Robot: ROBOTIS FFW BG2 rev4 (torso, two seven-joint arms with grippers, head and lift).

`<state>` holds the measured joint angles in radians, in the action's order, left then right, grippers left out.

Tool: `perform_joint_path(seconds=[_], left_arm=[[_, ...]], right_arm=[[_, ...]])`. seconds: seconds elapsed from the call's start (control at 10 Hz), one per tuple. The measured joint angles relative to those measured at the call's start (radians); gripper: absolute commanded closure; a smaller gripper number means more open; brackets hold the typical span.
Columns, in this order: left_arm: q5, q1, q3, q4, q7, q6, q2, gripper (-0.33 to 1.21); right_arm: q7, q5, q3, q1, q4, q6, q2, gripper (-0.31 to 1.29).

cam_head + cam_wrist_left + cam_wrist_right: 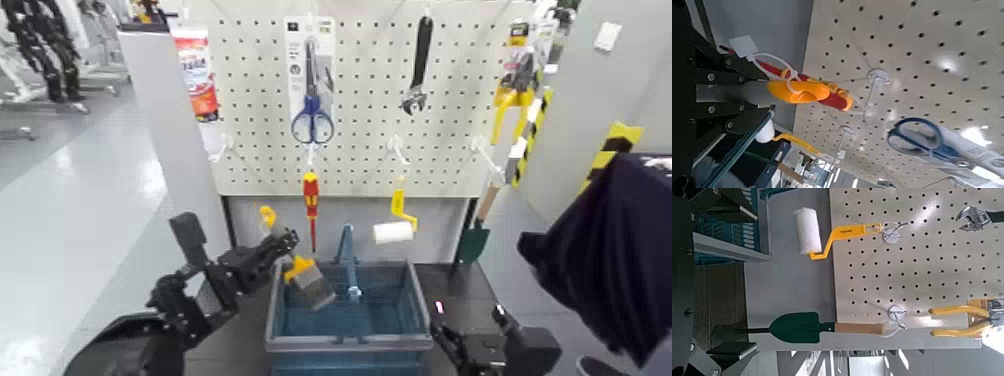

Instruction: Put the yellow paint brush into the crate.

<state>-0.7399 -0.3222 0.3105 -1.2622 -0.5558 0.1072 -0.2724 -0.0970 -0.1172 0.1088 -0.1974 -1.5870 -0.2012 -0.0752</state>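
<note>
Over the left side of the crate [349,343], the left gripper [290,243] pinches the yellow paint brush [312,284] in its closed jaws, grey bristles down, probably so it can drop in. The left wrist view shows the orange handle end [803,91] close; only the head view shows bristles.

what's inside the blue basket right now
Nothing can be seen resting in the basket. The paint brush, held by the left gripper, hangs with its bristles over the opening, and they and the handle hide part of the inside.
</note>
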Motion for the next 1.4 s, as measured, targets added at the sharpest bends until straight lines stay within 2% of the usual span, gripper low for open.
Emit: perform_joint_path(seconds=[0.2, 0.3, 0.6, 0.7, 0.8, 1.0, 1.4], left_arm=[[-0.036, -0.045, 0.102, 0.105, 0.002, -0.032, 0.018, 1.17], [-0.055, -0.053, 0.134, 0.146, 0.006, -0.047, 0.027, 1.17], [-0.086, -0.059, 0.175, 0.204, 0.020, -0.059, 0.039, 1.13], [-0.089, -0.060, 0.175, 0.209, 0.025, -0.059, 0.040, 0.99], [-0.091, -0.060, 0.176, 0.210, 0.028, -0.057, 0.040, 0.76], [-0.095, -0.059, 0.176, 0.209, 0.030, -0.056, 0.040, 0.07], [-0.101, -0.043, 0.162, 0.167, 0.067, -0.069, 0.035, 0.03]], right_arm=[[0.000, -0.003, 0.002, 0.001, 0.004, -0.005, 0.000, 0.16], [0.000, -0.005, 0.003, 0.001, 0.006, -0.007, 0.000, 0.16], [0.000, -0.007, 0.003, 0.001, 0.007, -0.007, 0.000, 0.16], [0.000, -0.007, 0.003, 0.001, 0.007, -0.007, 0.000, 0.16], [0.000, -0.007, 0.003, 0.001, 0.007, -0.008, 0.000, 0.16], [-0.001, -0.008, 0.003, 0.001, 0.006, -0.009, 0.000, 0.16], [-0.001, -0.009, 0.000, -0.002, 0.005, -0.009, 0.000, 0.16]])
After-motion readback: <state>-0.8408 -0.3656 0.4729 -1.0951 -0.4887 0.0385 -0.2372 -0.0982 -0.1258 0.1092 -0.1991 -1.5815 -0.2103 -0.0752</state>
